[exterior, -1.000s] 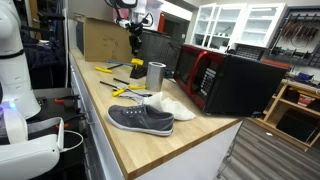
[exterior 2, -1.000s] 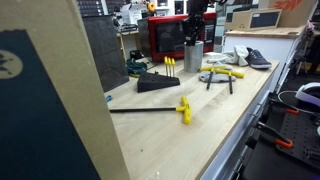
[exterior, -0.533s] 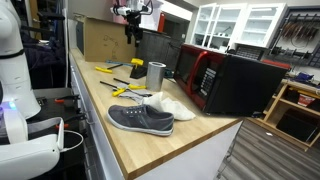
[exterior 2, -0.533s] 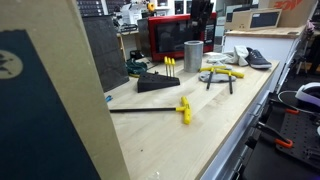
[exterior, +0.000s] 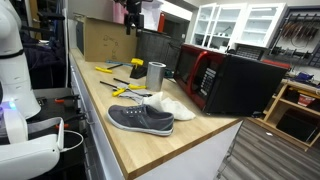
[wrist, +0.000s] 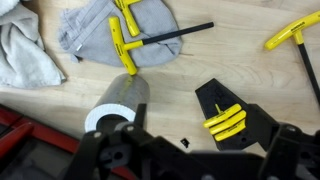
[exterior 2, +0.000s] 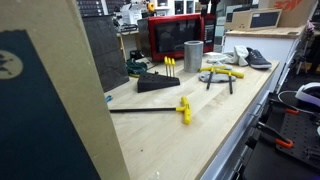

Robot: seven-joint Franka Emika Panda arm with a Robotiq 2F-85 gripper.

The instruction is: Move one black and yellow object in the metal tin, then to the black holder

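The metal tin (exterior: 156, 76) (exterior 2: 193, 51) (wrist: 118, 104) stands upright on the wooden bench. Its inside partly shows. Beside it is the black holder (exterior 2: 158, 82) (wrist: 232, 112) (exterior: 137, 66), with yellow-handled tools (wrist: 225, 121) slotted in it. More black and yellow T-handle tools (wrist: 125, 45) (exterior 2: 183, 108) lie loose on the bench. My gripper (exterior: 130, 18) (wrist: 190, 142) hangs high above the tin and holder. It is open, its fingers wide apart with nothing between them.
A grey shoe (exterior: 140, 119) (exterior 2: 257, 58) and a white cloth (exterior: 172, 107) lie toward one end of the bench. A red and black microwave (exterior: 215, 80) and a cardboard box (exterior: 98, 38) stand at the back. A grey cloth (wrist: 105, 25) lies under some loose tools.
The gripper has opened and risen up and somewhat sideways, away from the tin and holder. Nothing on the bench has visibly moved.
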